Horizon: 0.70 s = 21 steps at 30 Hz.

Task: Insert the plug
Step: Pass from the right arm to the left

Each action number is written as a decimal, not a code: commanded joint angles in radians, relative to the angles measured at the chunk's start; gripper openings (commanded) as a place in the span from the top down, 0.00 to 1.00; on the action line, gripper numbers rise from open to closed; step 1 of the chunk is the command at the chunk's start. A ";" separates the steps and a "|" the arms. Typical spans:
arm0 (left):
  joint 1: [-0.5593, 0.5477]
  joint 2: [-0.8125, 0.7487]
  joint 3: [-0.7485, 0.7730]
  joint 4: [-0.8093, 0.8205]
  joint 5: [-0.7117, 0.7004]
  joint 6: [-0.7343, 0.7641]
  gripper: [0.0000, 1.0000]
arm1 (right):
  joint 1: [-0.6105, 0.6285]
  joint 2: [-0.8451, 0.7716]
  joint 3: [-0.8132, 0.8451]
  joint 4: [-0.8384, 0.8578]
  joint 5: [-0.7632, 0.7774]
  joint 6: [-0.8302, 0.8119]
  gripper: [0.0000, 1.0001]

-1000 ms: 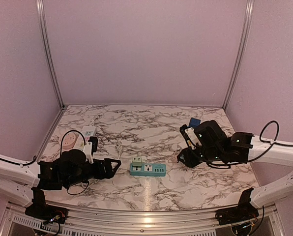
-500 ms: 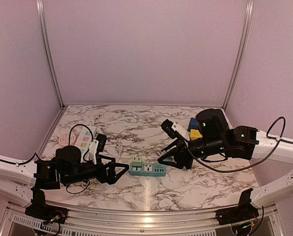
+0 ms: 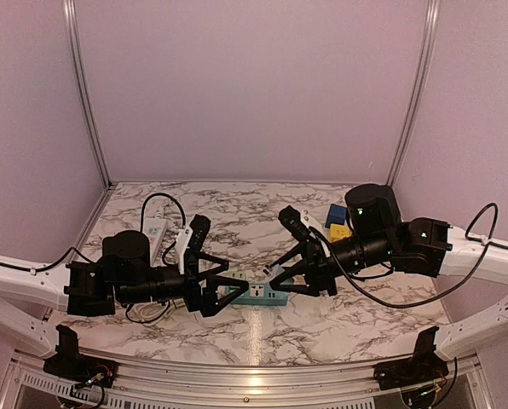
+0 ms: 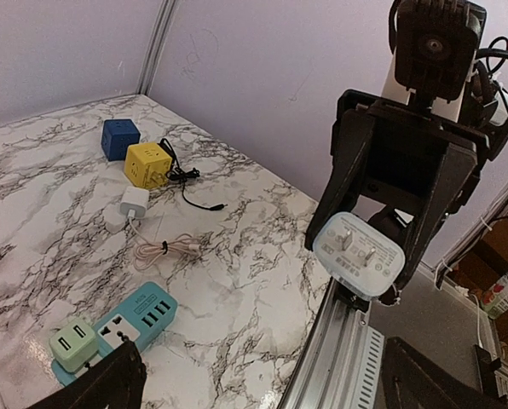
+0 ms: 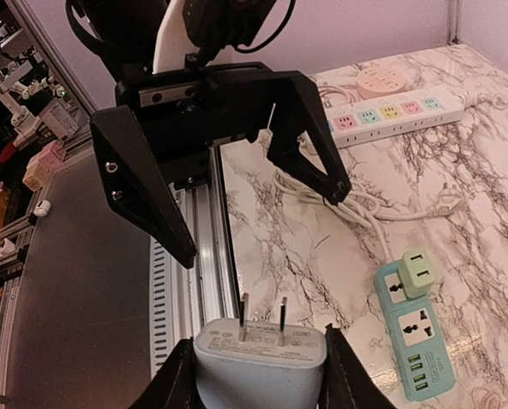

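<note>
High above the table, the plug (image 4: 357, 254) is held.

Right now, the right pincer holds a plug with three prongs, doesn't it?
Not quite. The plug in the right pincer has two prongs, not three. The right wrist view shows them sticking up side by side.

no readable text, plug face markings and socket labels too blurred
</note>
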 commanded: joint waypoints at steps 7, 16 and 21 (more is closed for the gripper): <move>-0.005 0.081 0.106 0.051 0.116 -0.025 0.01 | 0.015 -0.029 0.022 0.006 -0.013 -0.051 0.86; 0.017 0.119 0.178 -0.003 0.128 -0.169 0.01 | 0.022 -0.032 0.047 -0.082 0.101 -0.118 0.88; 0.063 0.149 0.202 -0.034 0.161 -0.289 0.02 | 0.043 -0.038 0.048 -0.097 0.211 -0.134 0.90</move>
